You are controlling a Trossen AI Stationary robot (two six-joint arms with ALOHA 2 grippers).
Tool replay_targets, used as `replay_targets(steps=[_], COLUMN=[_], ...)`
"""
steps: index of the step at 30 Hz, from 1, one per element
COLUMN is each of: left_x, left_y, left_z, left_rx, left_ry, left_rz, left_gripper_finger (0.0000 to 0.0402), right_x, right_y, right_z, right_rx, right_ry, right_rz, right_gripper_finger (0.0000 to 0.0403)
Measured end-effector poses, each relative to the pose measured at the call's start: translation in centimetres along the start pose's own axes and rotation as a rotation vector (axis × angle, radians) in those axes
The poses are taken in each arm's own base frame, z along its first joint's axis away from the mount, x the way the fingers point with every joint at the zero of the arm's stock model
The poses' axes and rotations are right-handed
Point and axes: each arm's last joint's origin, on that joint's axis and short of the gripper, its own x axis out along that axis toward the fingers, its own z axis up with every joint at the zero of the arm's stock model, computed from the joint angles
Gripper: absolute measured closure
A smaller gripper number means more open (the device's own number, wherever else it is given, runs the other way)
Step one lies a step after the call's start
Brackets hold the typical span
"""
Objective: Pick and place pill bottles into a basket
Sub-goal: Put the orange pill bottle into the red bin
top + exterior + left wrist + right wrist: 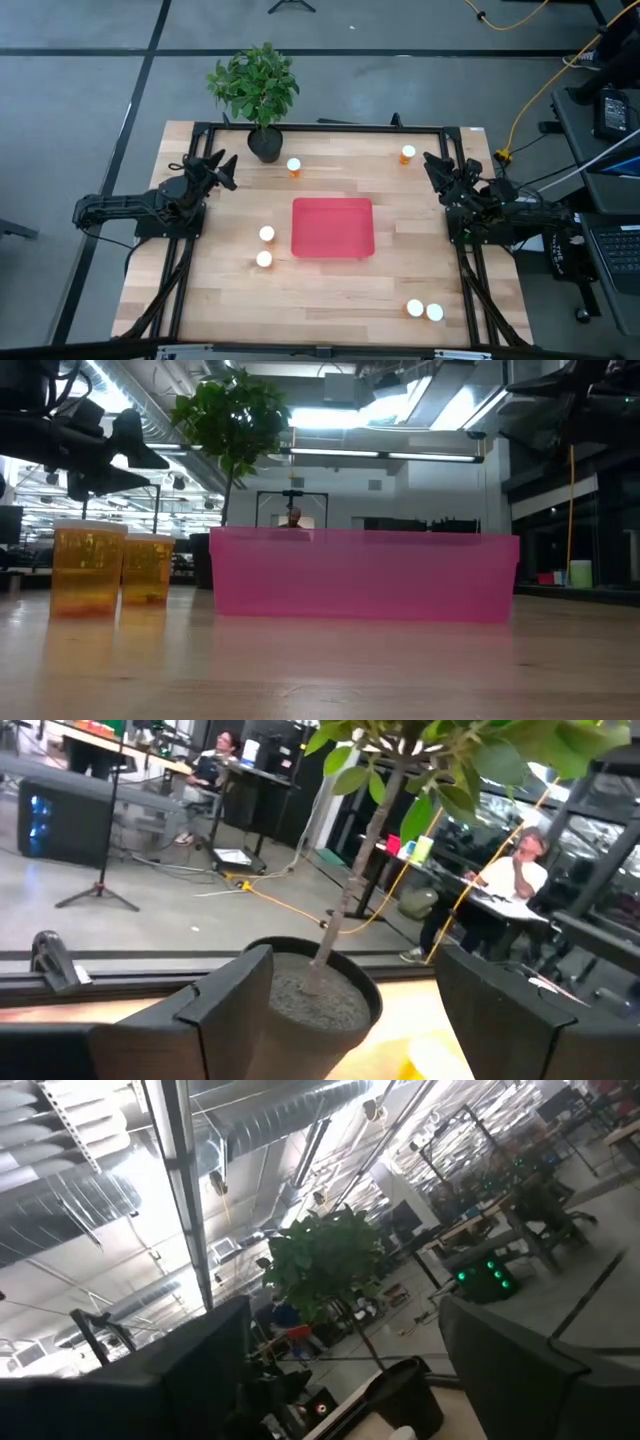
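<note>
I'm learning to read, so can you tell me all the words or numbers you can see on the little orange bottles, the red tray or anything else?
No readable text anywhere in these pictures.
Pill bottles: any labels are too small or blurred to read.
Red tray: plain, no writing shows.
Black plant pot: no writing shows.
Room behind the table: any signs or screens are too blurred to read.

Two dark jointed arms, black cables
</note>
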Motion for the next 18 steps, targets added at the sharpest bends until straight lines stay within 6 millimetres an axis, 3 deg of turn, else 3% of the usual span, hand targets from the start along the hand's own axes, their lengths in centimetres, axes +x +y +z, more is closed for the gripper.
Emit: replay_targets(steps=[3,7,10,14,18], left_x=[0.0,0.0,0.0,-0.1,-0.1], left_y=[-0.1,-0.3,-0.5,-0.7,-0.8], left_z=[0.0,0.0,-0.1,-0.1,-0.1], left_rx=[-0.031,-0.001,-0.008,-0.001,0.057], left_ry=[0.012,0.032,0.049,0.072,0.083], left_rz=[-0.033,-0.096,-0.147,-0.215,-0.272], left_gripper_finger=[0.0128,0.0128,0.0128,0.0128,0.0128], right_x=[0.4,3.1,7.6,14.6,19.4], right_y=[1.0,5.3,9.6,14.3,15.1], right_z=[1.3,6.9,11.1,14.2,14.0], right_rx=[-0.052,-0.239,-0.452,-0.727,-0.918], right_ry=[0.025,0.168,0.369,0.661,0.977], right_rz=[0.020,-0.005,-0.140,-0.405,-0.608], right_gripper_finger=[0.0076,0.0076,0.0076,0.0076,0.0076])
